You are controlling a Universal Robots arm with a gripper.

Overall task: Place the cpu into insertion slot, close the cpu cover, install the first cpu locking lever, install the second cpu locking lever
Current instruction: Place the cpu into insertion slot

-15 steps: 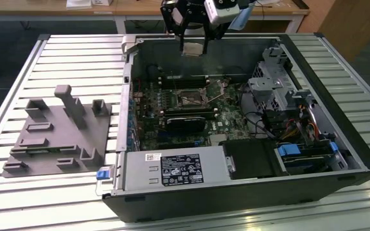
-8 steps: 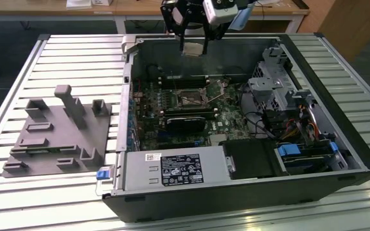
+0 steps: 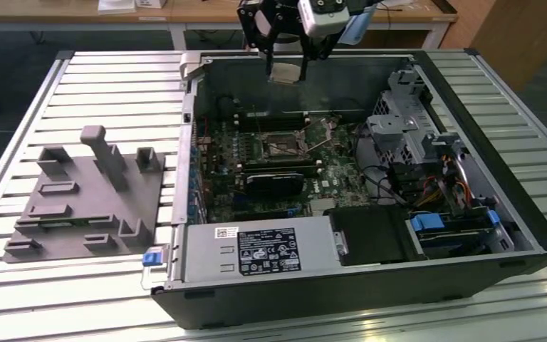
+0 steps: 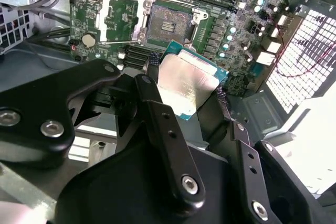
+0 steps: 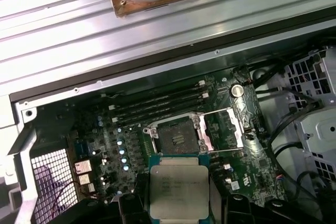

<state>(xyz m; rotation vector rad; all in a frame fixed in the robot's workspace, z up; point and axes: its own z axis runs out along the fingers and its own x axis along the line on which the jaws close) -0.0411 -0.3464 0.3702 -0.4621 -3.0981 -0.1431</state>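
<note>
Your end effector (image 3: 286,68) hangs high over the open computer case (image 3: 350,299). Its two black fingers (image 4: 149,85) are closed onto opposite edges of the cpu (image 3: 285,74), which is held flat with its metal face upward. The insertion slot (image 3: 281,148) lies well below the chip, on the green motherboard (image 3: 326,178), with only open air between them. In the exterior view the slot sits lower in the picture than the chip. I cannot tell from that whether the chip is straight above it or set back toward the case's far wall. In both wrist views the slot (image 5: 176,137) shows whole, clear of the chip's leading edge.

The cpu (image 5: 178,190) is close to square, with a dull silver lid on a teal-green rim. In the first wrist view its edges run roughly in line with the socket's, perhaps turned a little off. The slot is bare, with a dark centre. The cpu cover (image 5: 223,129) is swung open and lies just beside the slot, on the side toward the black cables.
</note>
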